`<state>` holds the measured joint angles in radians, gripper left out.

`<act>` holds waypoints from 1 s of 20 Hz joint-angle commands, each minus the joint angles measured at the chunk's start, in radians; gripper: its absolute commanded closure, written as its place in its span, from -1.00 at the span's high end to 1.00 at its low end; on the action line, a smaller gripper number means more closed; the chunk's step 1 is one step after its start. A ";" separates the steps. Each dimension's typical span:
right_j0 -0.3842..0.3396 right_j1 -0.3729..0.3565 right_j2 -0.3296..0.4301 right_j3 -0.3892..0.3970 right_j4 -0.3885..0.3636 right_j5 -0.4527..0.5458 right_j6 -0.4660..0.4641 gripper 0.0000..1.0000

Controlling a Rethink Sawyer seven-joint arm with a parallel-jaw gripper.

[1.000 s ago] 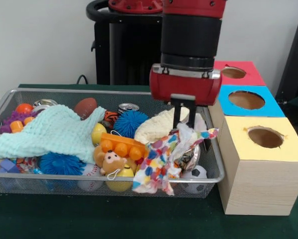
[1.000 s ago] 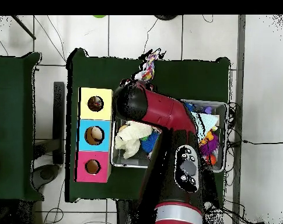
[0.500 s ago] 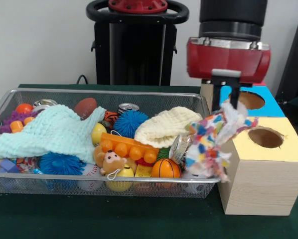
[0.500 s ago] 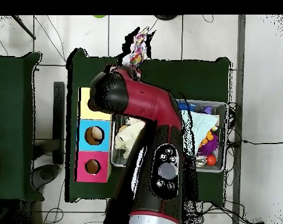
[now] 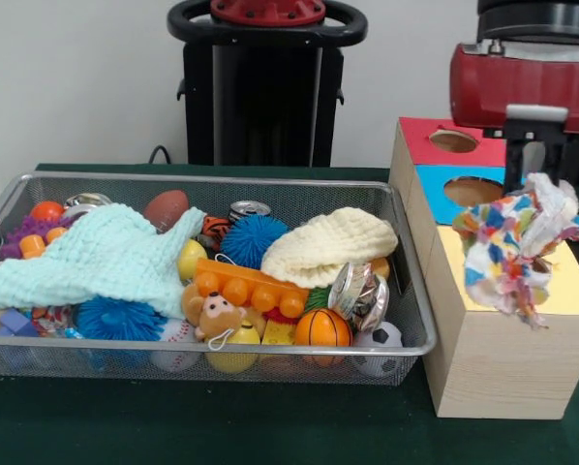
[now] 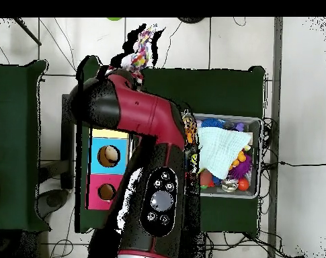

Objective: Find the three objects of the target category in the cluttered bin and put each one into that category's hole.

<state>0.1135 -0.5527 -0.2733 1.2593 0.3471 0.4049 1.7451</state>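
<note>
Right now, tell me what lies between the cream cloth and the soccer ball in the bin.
In the front view, a crumpled shiny foil wrapper lies between the cream cloth and the soccer ball.

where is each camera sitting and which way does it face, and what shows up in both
Front view: low across the table, facing the wire bin and the three-hole box; shows the gripper holding a multicoloured cloth over the yellow section.
Overhead view: above, looking straight down; the red arm covers much of the box and bin.
Shared: bin, box, arm, cloth, mint towel.
</note>
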 commanded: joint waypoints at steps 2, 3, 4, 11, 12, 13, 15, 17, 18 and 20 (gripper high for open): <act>-0.010 0.075 0.026 0.077 0.020 -0.084 0.267 -1.00; -0.014 0.077 0.032 0.079 0.007 -0.104 0.257 -1.00; -0.023 0.075 0.042 0.086 -0.021 -0.156 0.234 -1.00; -0.012 0.065 0.017 0.140 -0.130 -0.371 0.210 -1.00; -0.005 0.063 0.009 0.154 -0.146 -0.422 0.217 -1.00; 0.000 0.062 0.002 0.161 -0.147 -0.439 0.222 -1.00; 0.026 0.069 -0.034 0.172 -0.140 -0.482 0.235 -1.00; 0.053 0.082 -0.072 0.176 -0.120 -0.517 0.240 -1.00; 0.065 0.085 -0.084 0.182 -0.109 -0.532 0.242 -1.00; 0.079 0.088 -0.100 0.192 -0.097 -0.563 0.240 -1.00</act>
<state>0.1641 -0.5099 -0.3496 1.3168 0.2586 -0.1007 1.7836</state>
